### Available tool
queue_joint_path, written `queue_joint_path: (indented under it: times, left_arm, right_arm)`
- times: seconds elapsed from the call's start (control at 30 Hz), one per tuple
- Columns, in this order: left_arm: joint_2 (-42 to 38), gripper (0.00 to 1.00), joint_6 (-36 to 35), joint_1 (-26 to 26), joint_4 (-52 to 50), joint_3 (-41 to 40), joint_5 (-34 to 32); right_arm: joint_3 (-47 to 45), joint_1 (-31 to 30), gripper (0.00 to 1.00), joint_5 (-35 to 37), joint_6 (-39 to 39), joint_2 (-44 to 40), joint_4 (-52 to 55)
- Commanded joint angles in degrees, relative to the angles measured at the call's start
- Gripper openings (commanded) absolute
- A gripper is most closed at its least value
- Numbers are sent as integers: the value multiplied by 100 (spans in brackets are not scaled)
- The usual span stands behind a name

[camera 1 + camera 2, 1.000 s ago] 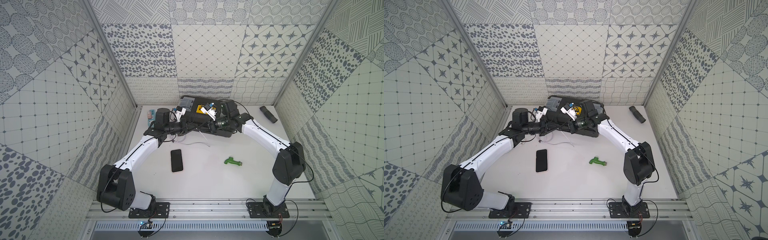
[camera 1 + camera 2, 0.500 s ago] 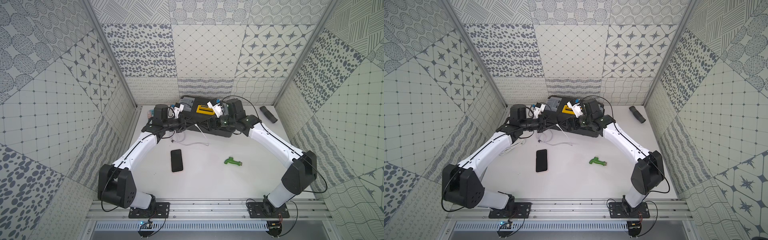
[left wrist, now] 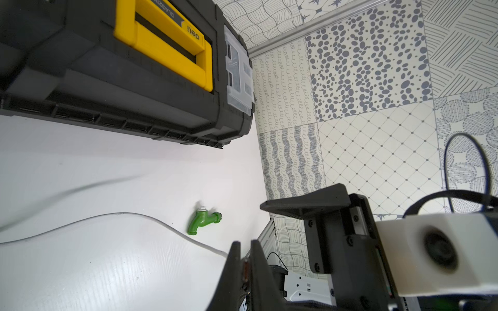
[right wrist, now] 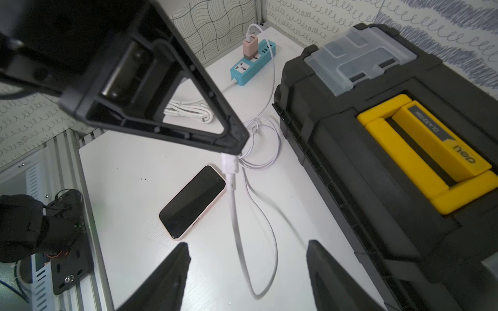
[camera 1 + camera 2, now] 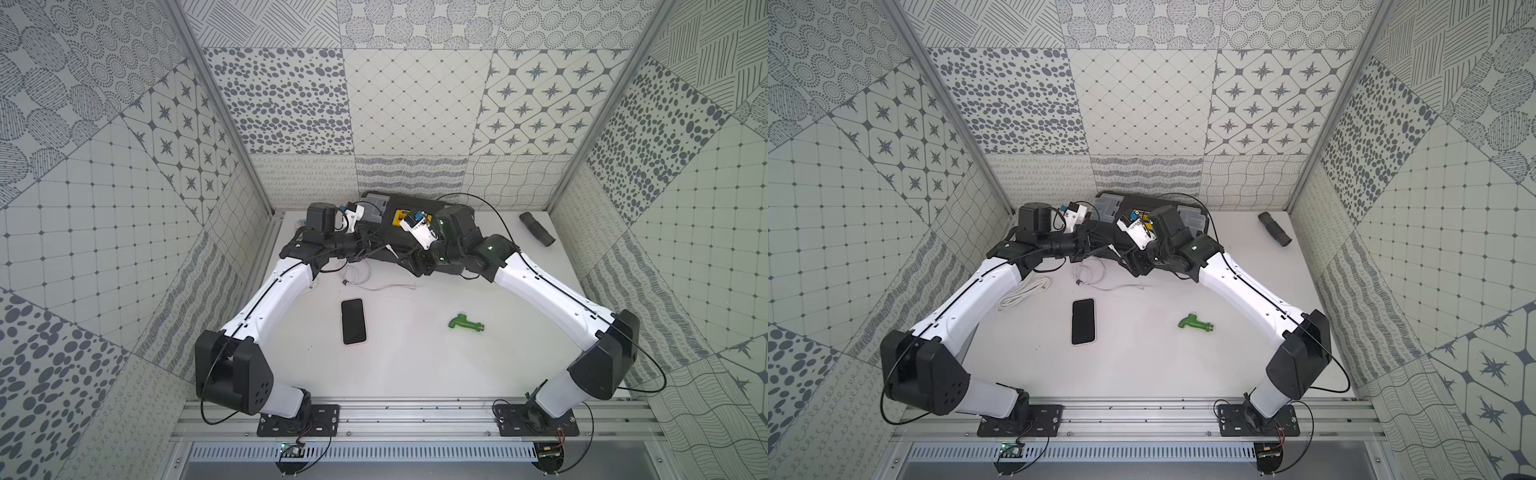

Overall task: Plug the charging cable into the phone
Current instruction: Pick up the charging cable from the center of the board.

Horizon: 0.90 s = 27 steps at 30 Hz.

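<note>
Pinching the plug end of the charging cable [image 4: 229, 167], the left gripper [image 4: 237, 144] is holding it in the air just in front of the toolbox [image 4: 350, 161]. Its fingers are pressing together on the connector, and the lead is hanging down and curling back to its loose loops by the toolbox's front edge. That lift is probably keeping the plug clear of the table [image 4: 151, 150] so it can be aimed. Which way the metal tip is facing is hard to read, since the fingers are covering it.

The right gripper [image 4: 247, 243] is standing with its fingers spread on either side of the hanging lead, gripping nothing. It is likely waiting to steady the lead or take a fresh hold.

The phone [image 5: 354, 321] is lying screen-up on the table, well apart from the toolbox on the robot's side, with nothing plugged in.

Compared with a second ago, the right gripper is still close beside the left one, but its jaws are now standing apart. The phone is lying where it was.
</note>
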State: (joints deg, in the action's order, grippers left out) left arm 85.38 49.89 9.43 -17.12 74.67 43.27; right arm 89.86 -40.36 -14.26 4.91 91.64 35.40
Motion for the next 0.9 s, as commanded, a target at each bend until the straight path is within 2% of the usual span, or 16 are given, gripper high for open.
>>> queue_joint_path:
  times: [0.0, 0.23, 0.6, 0.8, 0.87]
  left_arm:
    - [-135, 0, -182, 43, -246, -39, -103]
    - [-288, 0, -172, 92, -254, -119, -177]
    - [-349, 0, -262, 147, -423, -44, -564]
    - [-329, 0, -240, 247, -371, 23, -584]
    - [-324, 0, -249, 245, -391, 25, -592]
  right_arm:
    - [45, -7, 59, 152, 92, 20, -96]
    - [214, -28, 55, -98, 89, 188, -191]
    - [226, -86, 50, -219, -68, -52, -200]
    - [320, -236, 49, -410, -207, 163, -217]
    - [404, -284, 45, -444, -232, 247, -227]
